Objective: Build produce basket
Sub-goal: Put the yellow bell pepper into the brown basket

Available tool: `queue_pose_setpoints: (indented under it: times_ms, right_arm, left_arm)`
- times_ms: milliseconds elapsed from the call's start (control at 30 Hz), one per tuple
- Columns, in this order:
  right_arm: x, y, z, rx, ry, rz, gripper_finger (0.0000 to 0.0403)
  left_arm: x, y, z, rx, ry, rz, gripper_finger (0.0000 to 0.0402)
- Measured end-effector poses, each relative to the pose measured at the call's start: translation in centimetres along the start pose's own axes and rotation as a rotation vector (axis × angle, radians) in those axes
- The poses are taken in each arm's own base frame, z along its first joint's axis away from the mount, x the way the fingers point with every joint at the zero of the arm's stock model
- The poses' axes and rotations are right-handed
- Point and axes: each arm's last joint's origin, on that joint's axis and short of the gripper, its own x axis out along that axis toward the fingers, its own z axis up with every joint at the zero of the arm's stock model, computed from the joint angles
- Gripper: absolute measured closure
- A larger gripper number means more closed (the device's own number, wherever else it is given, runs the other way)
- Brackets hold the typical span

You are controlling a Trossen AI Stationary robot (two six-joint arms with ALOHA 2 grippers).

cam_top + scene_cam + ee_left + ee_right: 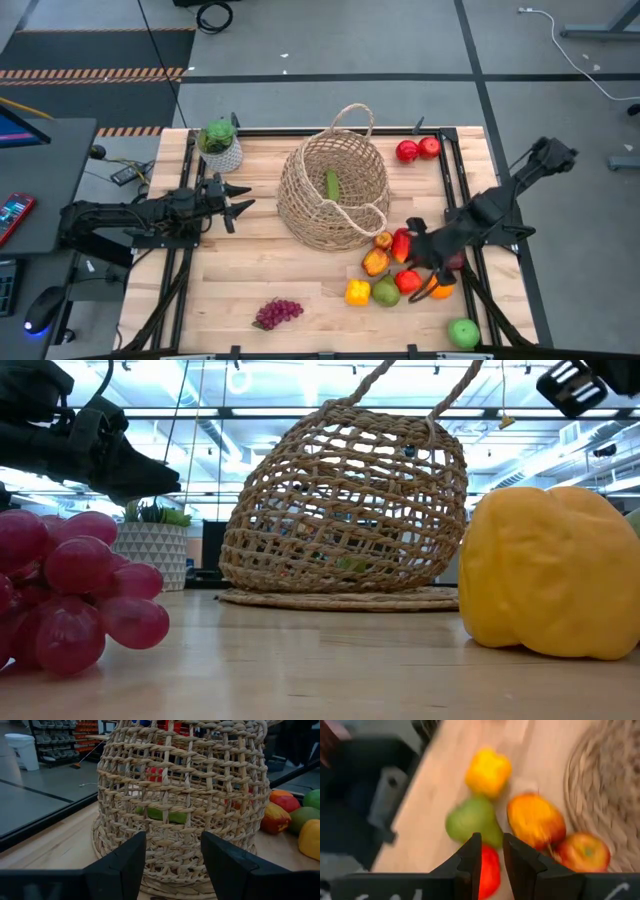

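A: One piece so far: a green cucumber [332, 185] lies inside the basket [300, 190]. Everything else is still out on the table [250, 270].

B: And the arms?

A: The right gripper [491, 851] hangs over the fruit cluster, fingers nearly closed with nothing between them; a red apple [489, 872] sits just beneath the tips, a pear [472, 820] just beyond. The left gripper [172, 852] stands half open and empty, the basket right ahead of its fingers.

B: Nearly all left, then.
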Motion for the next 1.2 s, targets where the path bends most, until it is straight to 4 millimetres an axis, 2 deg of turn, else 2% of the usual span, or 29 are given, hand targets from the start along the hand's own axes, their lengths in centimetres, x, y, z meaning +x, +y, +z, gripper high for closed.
queue_pose_setpoints:
  times_ms: [133,300,433,567,767,1033,1100,1200]
  right_arm:
    - [1.5,0.9,0.8,-0.062,0.135,-0.036,0.0317]
    - [3.6,2.5,2.4,-0.175,0.2,-0.028,0.0314]
    - [4.5,3.8,4.3,-0.216,0.207,-0.001,0.0294]
    - [5.6,5.4,6.1,-0.244,0.215,0.012,0.0248]
    - [8.2,7.5,7.3,-0.282,0.288,0.011,0.0149]
    - [11.2,8.4,8.4,-0.321,0.408,-0.033,0.0019]
    - [12.0,8.6,8.8,-0.353,0.412,-0.05,0.0007]
    - [12.8,9.1,9.8,-0.433,0.387,-0.071,0.0015]
  left_arm:
    - [0.0,0.0,0.0,0.0,0.0,0.0,0.0208]
    - [0.0,0.0,0.0,0.0,0.0,0.0,0.0206]
    - [0.0,0.0,0.0,0.0,0.0,0.0,0.0203]
    - [0.0,0.0,0.0,0.0,0.0,0.0,0.0207]
    - [0.0,0.0,0.0,0.0,0.0,0.0,0.0205]
    - [0.0,0.0,0.0,0.0,0.0,0.0,0.0207]
    - [0.0,0.0,0.0,0.0,0.0,0.0,0.0208]
    - [0.0,0.0,0.0,0.0,0.0,0.0,0.0206]
